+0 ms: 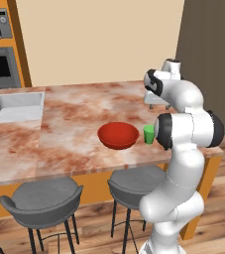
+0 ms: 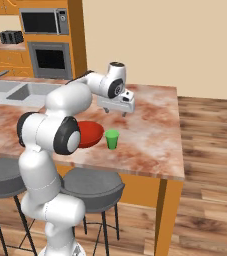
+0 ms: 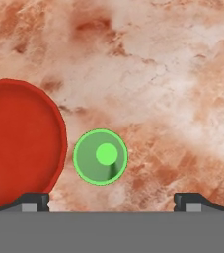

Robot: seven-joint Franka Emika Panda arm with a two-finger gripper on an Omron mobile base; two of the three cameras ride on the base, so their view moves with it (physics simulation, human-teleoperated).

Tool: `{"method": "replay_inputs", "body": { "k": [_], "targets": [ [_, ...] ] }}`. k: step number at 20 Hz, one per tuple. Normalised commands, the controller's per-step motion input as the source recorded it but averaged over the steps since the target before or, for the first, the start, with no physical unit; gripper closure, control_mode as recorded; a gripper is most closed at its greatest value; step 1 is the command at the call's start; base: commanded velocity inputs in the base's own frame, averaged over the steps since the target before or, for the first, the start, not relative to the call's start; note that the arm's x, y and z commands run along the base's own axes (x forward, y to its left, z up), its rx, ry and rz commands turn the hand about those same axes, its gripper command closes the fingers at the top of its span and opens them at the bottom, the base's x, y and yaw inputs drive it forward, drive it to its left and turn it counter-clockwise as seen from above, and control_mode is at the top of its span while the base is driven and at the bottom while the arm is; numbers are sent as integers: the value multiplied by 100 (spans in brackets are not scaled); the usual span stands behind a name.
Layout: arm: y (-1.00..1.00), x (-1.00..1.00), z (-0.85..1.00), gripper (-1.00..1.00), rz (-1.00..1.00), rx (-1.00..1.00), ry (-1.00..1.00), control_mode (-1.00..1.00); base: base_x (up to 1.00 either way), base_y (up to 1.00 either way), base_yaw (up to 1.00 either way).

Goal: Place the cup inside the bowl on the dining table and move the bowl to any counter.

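My tool, fingers apart, hangs above the cup beside the bowl near the worktop's front edge; next, descend and grasp.

The left base view looks forward and down from behind the robot's left, over the stools to the desk, sink at far left. The right base view looks from behind its right at the same desk, showing the wooden floor to the right. Both share the red bowl and green cup. The hand view looks straight down, close above them.
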Motion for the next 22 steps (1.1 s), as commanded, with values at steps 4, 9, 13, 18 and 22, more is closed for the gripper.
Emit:
{"method": "replay_inputs", "body": {
  "k": [4,9,13,18,22],
  "targets": [
    [-7,0,-4,-100,0,0,0,-100,0,0,0],
    [-9,0,-2,-100,-1,0,0,-100,0,0,0],
    [-8,0,-4,-100,-1,0,0,-100,0,0,0],
    [0,0,0,-100,0,3,0,-100,0,0,0],
    [0,0,0,-100,0,6,0,-100,0,0,0]
  ]
}}
